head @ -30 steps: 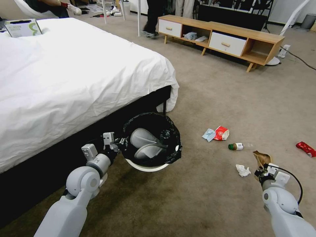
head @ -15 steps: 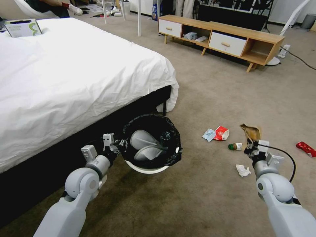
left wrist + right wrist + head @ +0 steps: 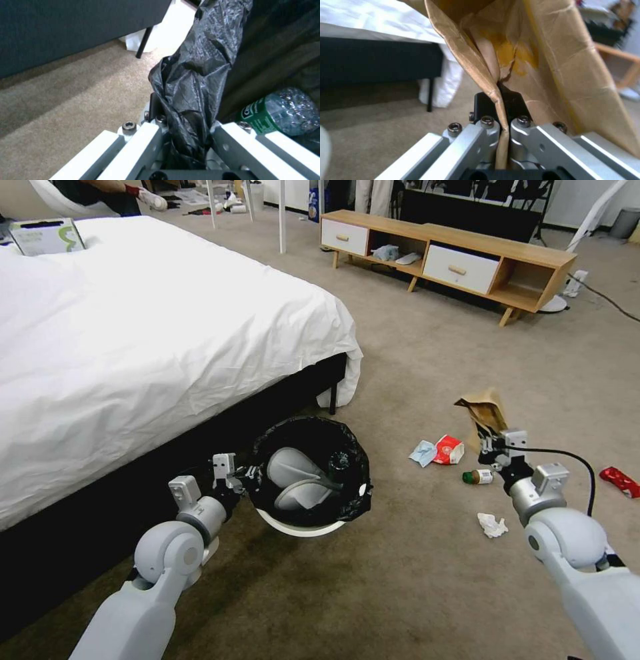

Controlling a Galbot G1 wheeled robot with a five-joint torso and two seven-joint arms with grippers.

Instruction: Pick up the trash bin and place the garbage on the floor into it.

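Observation:
The white trash bin (image 3: 300, 525) with its black liner (image 3: 196, 75) hangs above the carpet beside the bed, my left gripper (image 3: 248, 475) shut on its rim. A green-labelled bottle (image 3: 280, 110) lies inside. My right gripper (image 3: 485, 444) is shut on the brown paper bag (image 3: 484, 413), held in the air to the right of the bin; up close the bag (image 3: 533, 60) is pinched between the fingers. On the floor lie a light blue mask (image 3: 423, 453), a red-white packet (image 3: 449, 450), a green-capped bottle (image 3: 478, 477), a white tissue (image 3: 492, 525) and a red wrapper (image 3: 620, 481).
The bed (image 3: 147, 340) with its white sheet and dark frame fills the left. A low wooden cabinet (image 3: 453, 257) stands at the back. A black cable (image 3: 603, 297) runs over the carpet at the far right. Open carpet lies between the bin and the litter.
My right gripper has lifted the brown paper bag up and leftward, from near the floor towards the bin. The left arm and bin have barely moved.

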